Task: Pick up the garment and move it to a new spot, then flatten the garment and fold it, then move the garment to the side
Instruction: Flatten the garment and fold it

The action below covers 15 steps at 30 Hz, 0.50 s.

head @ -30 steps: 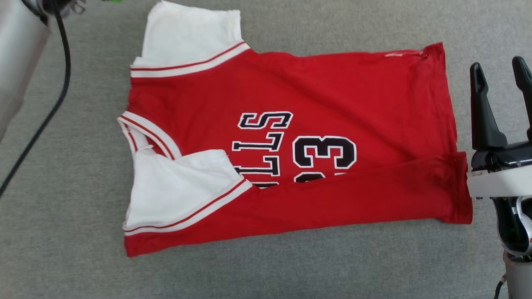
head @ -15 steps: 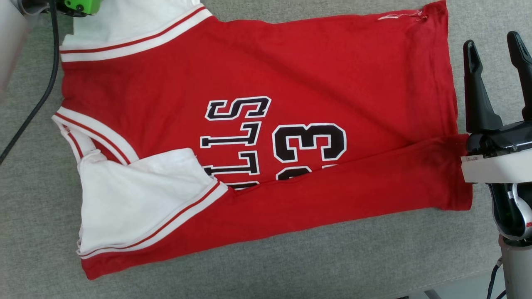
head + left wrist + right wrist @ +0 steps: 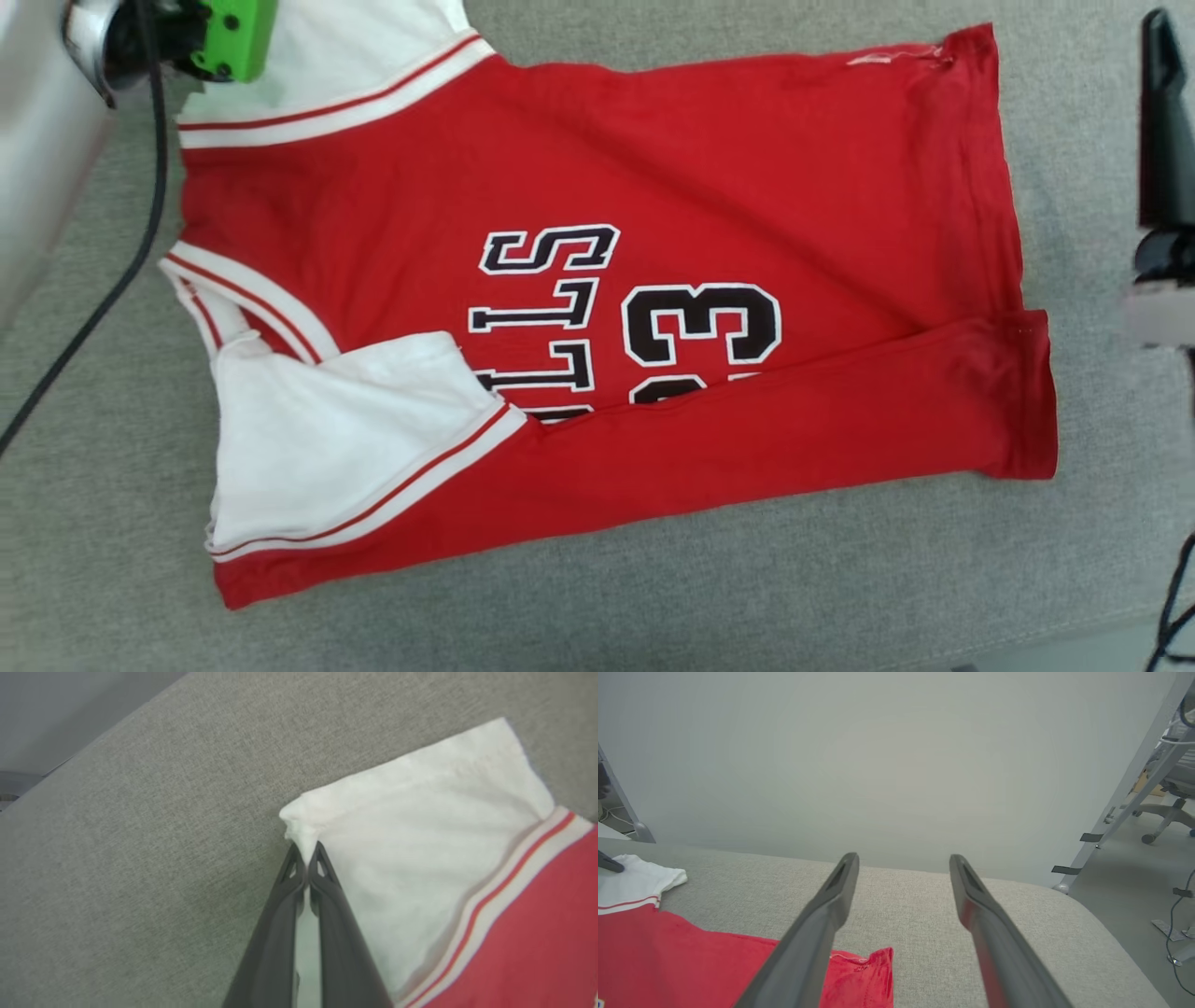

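Observation:
The garment (image 3: 607, 177), a red jersey with white sleeves and black lettering, lies flat on the grey fabric surface (image 3: 653, 607), its near long edge folded over the chest print. In the left wrist view my left gripper (image 3: 306, 851) is shut on the outer corner of the far white sleeve (image 3: 420, 826), which bunches up between the tips. My left wrist's green housing (image 3: 229, 37) sits over that sleeve at the top left of the head view. My right gripper (image 3: 903, 858) stands open above the surface beyond the hem (image 3: 859, 970), touching nothing. One of its fingers (image 3: 1162, 131) shows at the right edge.
A black cable (image 3: 112, 271) and my pale left forearm (image 3: 37, 159) run along the left. The surface's near edge (image 3: 1074, 644) shows at the lower right. A plain wall stands behind; a metal frame leg (image 3: 1125, 793) and an office chair (image 3: 1167, 807) stand off to the right.
My left gripper has closed on the corner of the far white sleeve. The head view has shifted, and my right gripper has moved away to the right, so it now shows only at the right edge; it stays open.

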### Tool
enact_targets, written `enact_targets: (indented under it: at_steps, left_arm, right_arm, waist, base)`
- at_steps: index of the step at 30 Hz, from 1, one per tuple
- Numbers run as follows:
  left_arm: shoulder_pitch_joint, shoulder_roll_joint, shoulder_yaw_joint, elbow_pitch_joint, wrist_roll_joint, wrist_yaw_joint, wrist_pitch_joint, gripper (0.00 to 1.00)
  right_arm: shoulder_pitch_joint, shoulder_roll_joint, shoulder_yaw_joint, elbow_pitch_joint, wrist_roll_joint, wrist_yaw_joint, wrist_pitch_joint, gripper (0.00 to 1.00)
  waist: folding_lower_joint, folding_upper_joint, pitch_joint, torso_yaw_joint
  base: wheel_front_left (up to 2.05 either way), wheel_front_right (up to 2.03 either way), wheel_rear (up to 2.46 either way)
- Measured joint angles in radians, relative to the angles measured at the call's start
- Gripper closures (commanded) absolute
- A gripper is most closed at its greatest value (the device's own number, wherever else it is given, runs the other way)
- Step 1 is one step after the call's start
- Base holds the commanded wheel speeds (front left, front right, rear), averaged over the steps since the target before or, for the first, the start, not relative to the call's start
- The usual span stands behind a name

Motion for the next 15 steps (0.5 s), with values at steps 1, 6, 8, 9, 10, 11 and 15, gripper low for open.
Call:
enact_targets:
  at_steps: [1, 6, 8, 9, 10, 11, 15]
  left_arm:
    - [0.010, -0.001, -0.003, -0.010, -0.004, 0.000, -0.020, 1.00]
    - [0.037, -0.010, -0.027, -0.077, -0.006, 0.000, -0.107, 1.00]
    - [0.050, -0.010, -0.040, -0.108, -0.007, 0.000, -0.140, 1.00]
    - [0.054, -0.009, -0.046, -0.121, -0.005, 0.000, -0.156, 1.00]
    - [0.061, -0.008, -0.050, -0.135, -0.004, 0.000, -0.175, 1.00]
    - [0.069, -0.008, -0.055, -0.151, -0.004, 0.000, -0.192, 1.00]
    - [0.091, -0.007, -0.079, -0.200, 0.006, 0.000, -0.241, 1.00]
  right_arm:
    - [-0.020, -0.019, -0.004, 0.008, 0.001, 0.000, 0.011, 0.00]
    - [-0.111, -0.133, 0.028, 0.081, 0.016, 0.000, 0.133, 0.00]
    - [-0.146, -0.197, 0.070, 0.123, 0.027, 0.000, 0.201, 0.00]
    - [-0.163, -0.212, 0.082, 0.142, 0.041, 0.000, 0.224, 0.00]
    - [-0.183, -0.232, 0.104, 0.170, 0.058, 0.000, 0.261, 0.00]
    - [-0.202, -0.254, 0.128, 0.198, 0.075, 0.000, 0.303, 0.00]
    - [-0.254, -0.320, 0.203, 0.298, 0.152, 0.000, 0.464, 0.00]
  waist:
    - [0.0000, 0.0000, -0.011, 0.006]
    - [0.0000, 0.0000, -0.062, 0.039]
    - [-0.0001, 0.0000, -0.083, 0.056]
    - [-0.0002, 0.0000, -0.091, 0.063]
    - [-0.0001, 0.0000, -0.101, 0.071]
    - [-0.0001, 0.0000, -0.111, 0.080]
    - [-0.0002, 0.0001, -0.137, 0.116]
  base:
    - [0.00, 0.00, 0.00]
    - [0.00, 0.00, 0.00]
    - [0.00, 0.00, 0.00]
    - [0.00, 0.00, 0.00]
    - [0.00, 0.00, 0.00]
    - [0.00, 0.00, 0.00]
    - [0.00, 0.00, 0.00]
